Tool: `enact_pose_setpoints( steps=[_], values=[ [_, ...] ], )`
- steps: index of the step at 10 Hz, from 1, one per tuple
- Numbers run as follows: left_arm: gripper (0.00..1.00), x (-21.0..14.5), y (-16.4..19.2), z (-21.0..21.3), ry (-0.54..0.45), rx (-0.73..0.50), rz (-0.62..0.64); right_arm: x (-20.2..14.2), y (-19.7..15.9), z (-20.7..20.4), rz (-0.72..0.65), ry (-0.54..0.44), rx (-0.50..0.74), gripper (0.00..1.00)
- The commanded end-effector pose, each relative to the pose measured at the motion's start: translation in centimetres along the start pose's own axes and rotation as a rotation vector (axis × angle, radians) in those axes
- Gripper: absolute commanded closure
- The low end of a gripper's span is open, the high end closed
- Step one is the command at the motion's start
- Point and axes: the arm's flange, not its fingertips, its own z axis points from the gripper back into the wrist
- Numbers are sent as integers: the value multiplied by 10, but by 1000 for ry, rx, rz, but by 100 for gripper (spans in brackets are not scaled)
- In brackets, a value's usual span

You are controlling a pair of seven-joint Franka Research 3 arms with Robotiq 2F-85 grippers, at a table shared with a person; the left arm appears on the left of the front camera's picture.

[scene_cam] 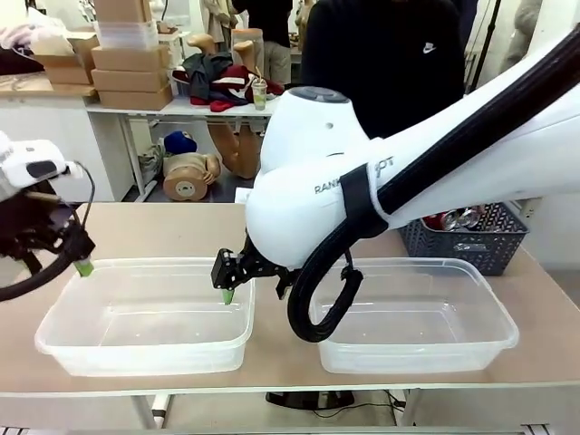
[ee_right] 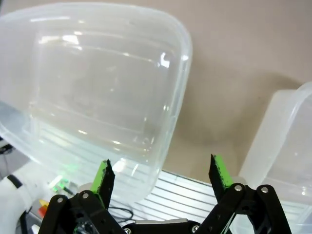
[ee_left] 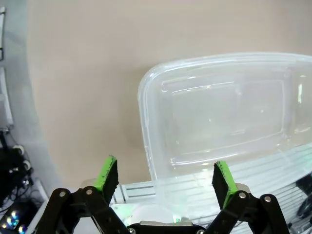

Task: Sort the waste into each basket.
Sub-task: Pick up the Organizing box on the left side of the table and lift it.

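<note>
Hovering open and empty by the left tub (scene_cam: 145,265): left gripper (ee_left: 165,175), right gripper (ee_right: 163,173). Approach cans (scene_cam: 456,218) at the table's (scene_cam: 181,228) far-right edge squarely.

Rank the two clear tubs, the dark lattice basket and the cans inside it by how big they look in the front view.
Largest: left clear tub and right clear tub, which look alike, so no ranking.
Next: dark lattice basket, though it is farther off and partly hidden by the right arm.
Smallest: cans.
</note>
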Motion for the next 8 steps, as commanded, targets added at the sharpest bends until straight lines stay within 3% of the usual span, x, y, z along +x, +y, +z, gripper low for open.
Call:
enact_pose_setpoints(
  steps=[1, 3, 7, 8],
  values=[
    [0, -7, 11, -43, 66, 4, -26, 16, 11, -8, -120, 29, -94, 0],
    [0, -24, 22, -63, 106, -19, 27, 26, 11, -16, -130, 57, -83, 0],
    [0, -21, 19, -69, 62, -9, 14, 30, 26, -26, -155, 108, -179, 4],
    [60, -19, 19, -70, 62, -5, -4, 30, 31, -28, -142, 93, -184, 60]
  ],
)
